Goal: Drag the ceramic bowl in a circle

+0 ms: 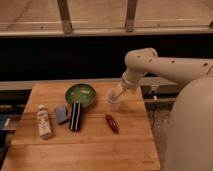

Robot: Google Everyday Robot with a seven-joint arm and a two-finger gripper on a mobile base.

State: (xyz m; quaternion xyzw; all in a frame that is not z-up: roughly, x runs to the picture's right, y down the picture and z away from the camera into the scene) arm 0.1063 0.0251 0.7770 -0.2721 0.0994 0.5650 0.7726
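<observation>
The ceramic bowl [81, 95] is round and shallow, glossy green inside with a darker olive rim. It sits on the wooden table [90, 147] near the back, left of centre. My gripper [119, 91] hangs from the white arm [150, 62] at the table's back right. It is right at a small clear plastic cup [114, 101], about a bowl's width to the right of the bowl and apart from it.
In front of the bowl lie a black oblong object [75, 116] and a blue sponge [62, 114]. A white bottle [44, 121] lies at the left, and a red oblong object [112, 123] lies in front of the cup. The robot's white body [192, 130] fills the right side.
</observation>
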